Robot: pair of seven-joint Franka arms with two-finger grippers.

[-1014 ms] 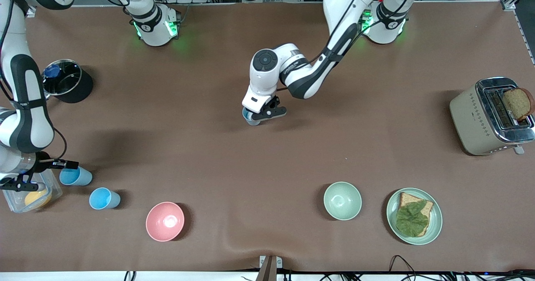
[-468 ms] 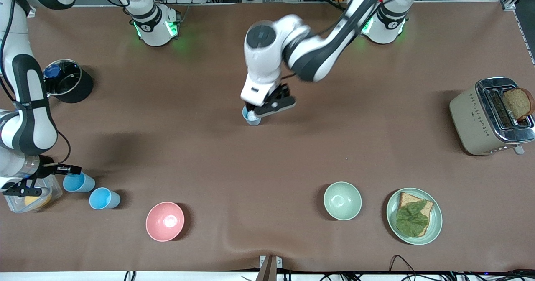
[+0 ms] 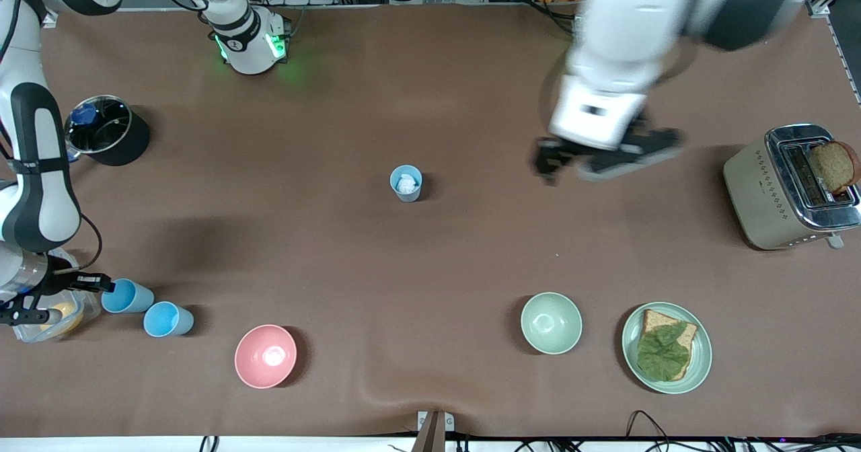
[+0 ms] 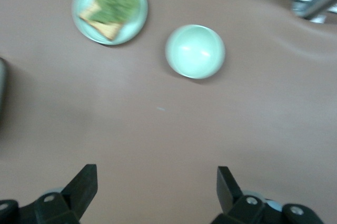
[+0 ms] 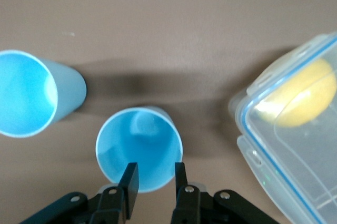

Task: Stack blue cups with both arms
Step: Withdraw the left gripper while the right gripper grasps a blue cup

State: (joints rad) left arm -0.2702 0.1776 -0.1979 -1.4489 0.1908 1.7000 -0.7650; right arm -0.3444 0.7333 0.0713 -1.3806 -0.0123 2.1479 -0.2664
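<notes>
One blue cup stands upright alone in the middle of the table, a pale glint inside it. Two more blue cups stand side by side at the right arm's end. My right gripper is part open just above one of them, its fingers set narrow. The other blue cup stands free beside it. My left gripper hangs open and empty high over bare table between the middle cup and the toaster.
A clear lidded box with something yellow sits under the right wrist. A pink bowl, a green bowl and a plate of bread line the near edge. A toaster and a black pot stand at the ends.
My left gripper opened, left its cup standing in the table's middle, and rose away toward the toaster. My right gripper and the cup below it shifted slightly toward the free cup.
</notes>
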